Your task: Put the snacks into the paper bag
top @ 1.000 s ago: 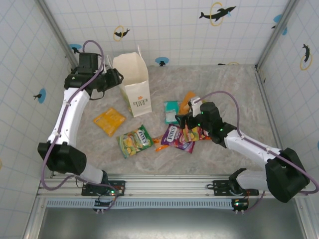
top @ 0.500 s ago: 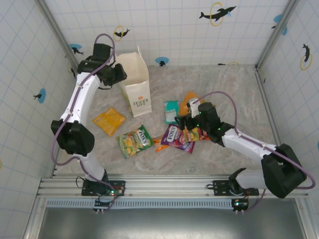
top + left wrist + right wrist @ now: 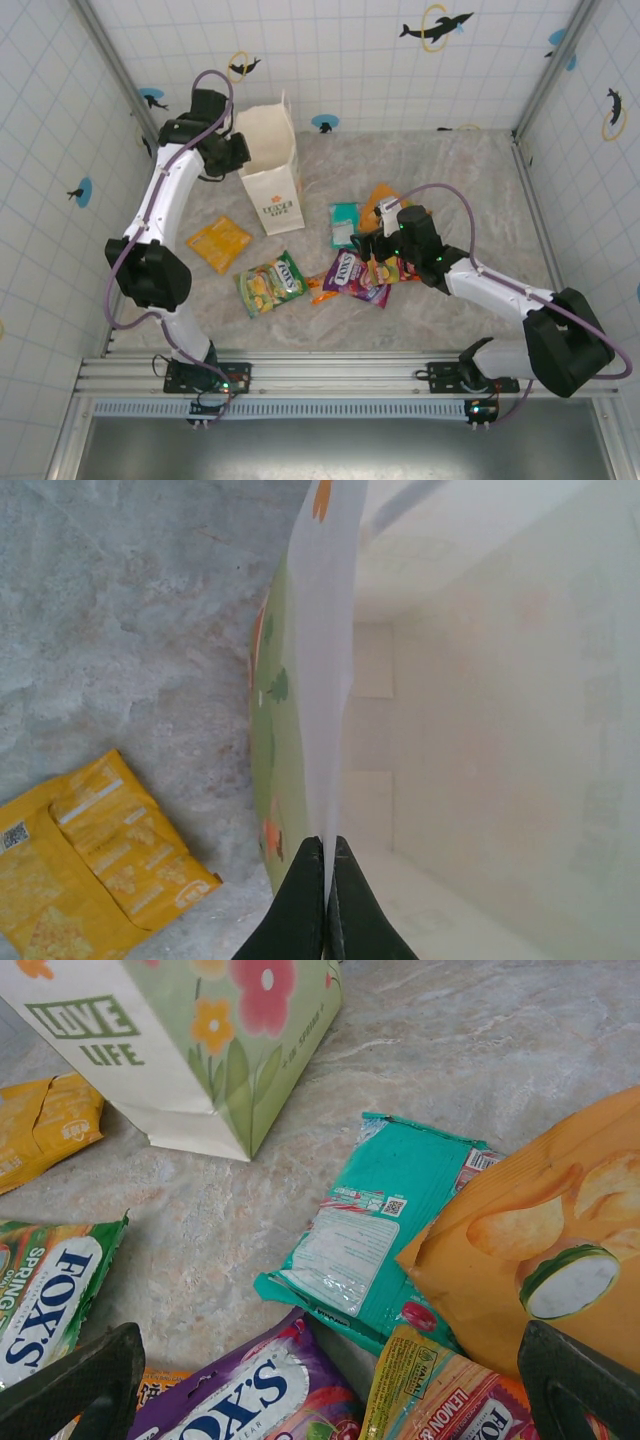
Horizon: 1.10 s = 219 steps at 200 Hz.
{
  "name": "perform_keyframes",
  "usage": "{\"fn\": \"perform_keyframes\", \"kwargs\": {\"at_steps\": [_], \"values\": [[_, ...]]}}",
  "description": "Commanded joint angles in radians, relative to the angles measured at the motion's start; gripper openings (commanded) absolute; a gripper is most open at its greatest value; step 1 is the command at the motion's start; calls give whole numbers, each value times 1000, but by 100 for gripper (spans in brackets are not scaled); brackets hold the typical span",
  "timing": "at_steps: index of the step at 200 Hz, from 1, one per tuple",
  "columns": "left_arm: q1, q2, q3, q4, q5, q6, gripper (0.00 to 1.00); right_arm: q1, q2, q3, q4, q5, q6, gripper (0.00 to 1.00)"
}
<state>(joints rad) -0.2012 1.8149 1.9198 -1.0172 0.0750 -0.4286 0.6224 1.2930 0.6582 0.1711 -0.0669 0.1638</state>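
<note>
The white paper bag (image 3: pixel 270 172) stands upright at the back left, its mouth open. My left gripper (image 3: pixel 238 155) is shut on the bag's left wall at the rim; in the left wrist view its fingers (image 3: pixel 300 910) pinch the thin paper edge of the paper bag (image 3: pixel 470 730). The snacks lie on the table: a yellow packet (image 3: pixel 218 243), a green packet (image 3: pixel 270 283), a purple one (image 3: pixel 350 272), a teal one (image 3: pixel 344 222) and an orange chip bag (image 3: pixel 380 200). My right gripper (image 3: pixel 366 246) hangs open low over the purple packet (image 3: pixel 250 1390) and teal packet (image 3: pixel 390 1230), holding nothing.
A red-and-yellow lemon packet (image 3: pixel 450 1400) lies in front of the orange chip bag (image 3: pixel 530 1250). A small orange packet (image 3: pixel 322 290) pokes out beside the purple one. Tiled walls (image 3: pixel 60 200) enclose the marble table (image 3: pixel 450 170) on three sides.
My left gripper has closed on the paper bag's left wall, and the left arm has swung in toward the bag. The bag has shifted slightly. The right arm has hardly moved.
</note>
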Motion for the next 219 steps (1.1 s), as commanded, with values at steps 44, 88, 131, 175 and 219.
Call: {"fn": "perform_keyframes", "kwargs": {"at_steps": [44,88,131,175,219], "values": [[-3,-30,33,-30,122,57,0,8,-26,-9,0,20,-1,98],[-3,-76,-38,10,187,73,0,7,-47,-18,-14,33,17,98],[-18,-107,-93,21,206,107,0,-58,-52,13,-87,-8,64,98],[-38,-167,-211,114,281,91,0,-204,-92,-15,-164,-101,139,99],[-55,-180,-240,131,255,77,0,-254,-161,-53,-182,-94,143,99]]}}
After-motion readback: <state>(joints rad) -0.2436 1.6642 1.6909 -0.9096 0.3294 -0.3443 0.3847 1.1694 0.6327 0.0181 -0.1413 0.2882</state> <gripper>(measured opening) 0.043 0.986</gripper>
